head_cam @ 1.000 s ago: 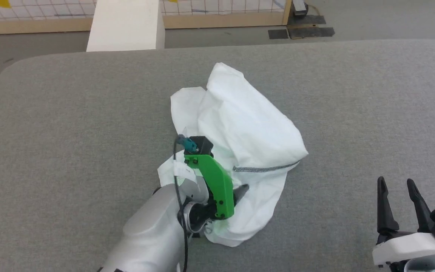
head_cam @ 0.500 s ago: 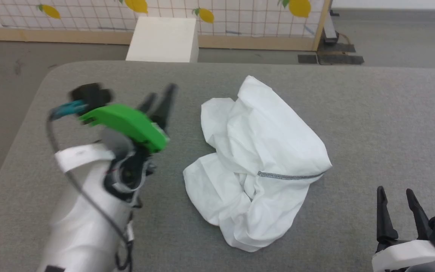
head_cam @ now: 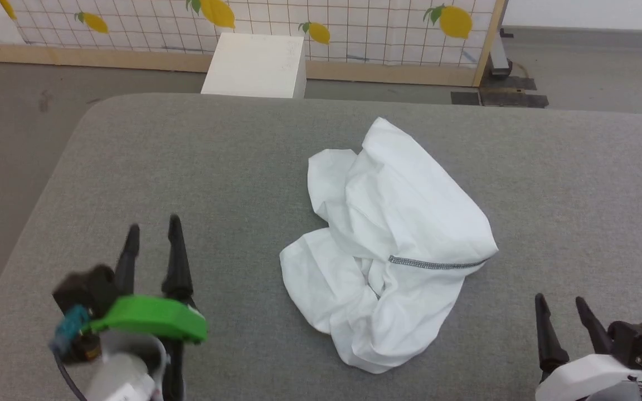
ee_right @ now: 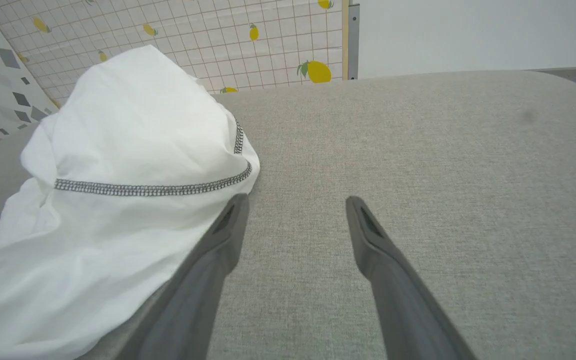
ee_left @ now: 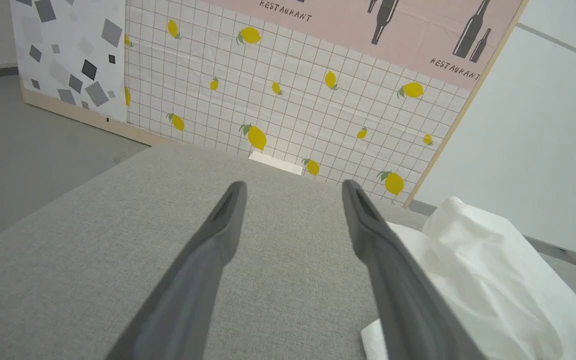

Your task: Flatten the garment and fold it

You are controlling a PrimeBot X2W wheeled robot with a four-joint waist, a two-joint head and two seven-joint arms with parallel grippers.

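Crumpled white long-sleeved shirt [head_cam: 404, 223] of thin soft fabric, heaped mid-way across the grey cloth worktop [head_cam: 131, 167].
Likely light, limp, prone to sliding; best pinched along the grey-stitched seam [head_cam: 435, 263]; left gripper [head_cam: 154, 224] and right gripper [head_cam: 559, 299] empty, jaws apart.

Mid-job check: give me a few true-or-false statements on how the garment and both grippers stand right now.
1. The garment lies crumpled on the grey padded surface. True.
2. The left gripper has its jaws shut on the garment. False: its jaws are open and empty, off to the garment's left.
3. The right gripper has open jaws holding nothing. True.
4. The garment is already folded flat. False: it is bunched up, with a stitched seam showing on top.
5. A white box rests on the garment. False: the white box stands beyond the surface's far edge.
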